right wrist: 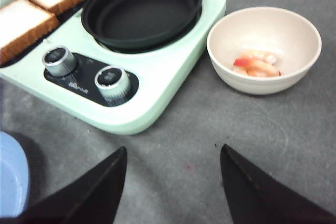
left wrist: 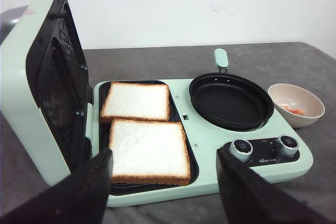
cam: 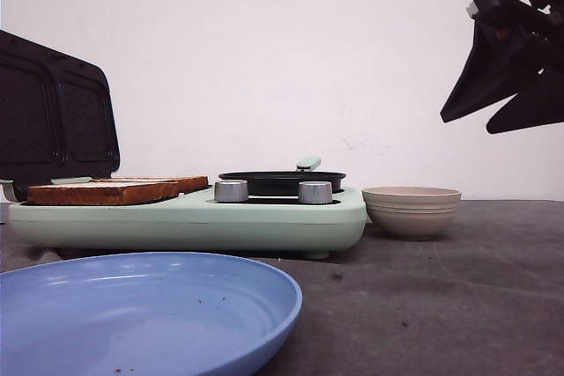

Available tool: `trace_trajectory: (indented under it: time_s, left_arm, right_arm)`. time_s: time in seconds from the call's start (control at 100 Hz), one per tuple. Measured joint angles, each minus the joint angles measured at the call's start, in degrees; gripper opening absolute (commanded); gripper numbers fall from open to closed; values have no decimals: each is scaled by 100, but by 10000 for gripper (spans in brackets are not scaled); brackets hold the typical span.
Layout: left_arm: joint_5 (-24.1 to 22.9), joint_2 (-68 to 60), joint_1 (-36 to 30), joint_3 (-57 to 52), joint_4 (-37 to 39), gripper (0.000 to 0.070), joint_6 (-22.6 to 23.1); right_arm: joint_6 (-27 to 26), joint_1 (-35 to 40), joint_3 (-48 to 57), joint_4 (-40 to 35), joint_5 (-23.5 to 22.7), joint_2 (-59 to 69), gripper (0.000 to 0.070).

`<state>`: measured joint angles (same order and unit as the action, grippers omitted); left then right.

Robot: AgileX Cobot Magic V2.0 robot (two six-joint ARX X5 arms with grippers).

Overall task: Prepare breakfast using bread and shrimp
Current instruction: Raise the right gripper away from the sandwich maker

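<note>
Both slices of bread [left wrist: 142, 129] lie flat, side by side, in the dark grill tray of your mint-green breakfast maker [left wrist: 205, 145], crust edges square to the tray; being square, they show no long axis. Lid [left wrist: 44, 77] stands open, upright.

The shrimp [right wrist: 256, 65] sits curled in the beige bowl [right wrist: 294, 35], long axis roughly across the bowl floor; which end is the head, you cannot tell. Bowl stands on the grey table [right wrist: 273, 145], just beside the appliance's pan end.

Black frying pan [left wrist: 231, 100]: holds nothing. Blue plate [cam: 132, 314]: only a few dark specks.

Left gripper [left wrist: 163, 192]: fingers wide, holding nothing. Right gripper [right wrist: 173, 182]: fingers wide, holding nothing, raised above the table near the bowl.
</note>
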<state>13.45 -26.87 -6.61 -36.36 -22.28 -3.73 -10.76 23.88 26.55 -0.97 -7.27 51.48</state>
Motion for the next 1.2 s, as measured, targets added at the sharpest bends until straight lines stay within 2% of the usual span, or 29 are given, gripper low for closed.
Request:
trace_trajectory:
  time_s: [0.18, 0.27, 0.43, 0.59, 0.73, 0.86, 0.97, 1.2]
  left_arm:
    - [-48, 0, 2, 0, 2, 318, -507]
    - [-271, -35, 72, 0, 2, 350, -905]
    - [-254, -315, 426, -31, 17, 356, -1698]
    - [374, -846, 1045, -363, 223, 356, -2409]
    - [1185, -1292, 1668, -671, 857, 355, -3121]
    - [1690, -1692, 2243, -922, 1381, 355, -3770]
    - [1810, -1919, 2625, -1143, 1543, 355, -4059]
    - [1843, -2590, 3117, -1486, 1740, 355, -4177]
  right_arm:
    - [-4, 0, 0, 249, -17, 0, 347]
    - [-11, 0, 0, 236, -109, 0, 347]
    - [-46, 7, 0, 208, -179, 0, 347]
    - [-66, 7, 0, 120, -177, 0, 347]
    - [-66, 7, 0, 35, -177, -2, 347]
    - [-63, 7, 0, -13, -177, 0, 347]
    - [-59, 7, 0, -81, -177, 0, 347]
    - [-59, 7, 0, -107, -175, 0, 347]
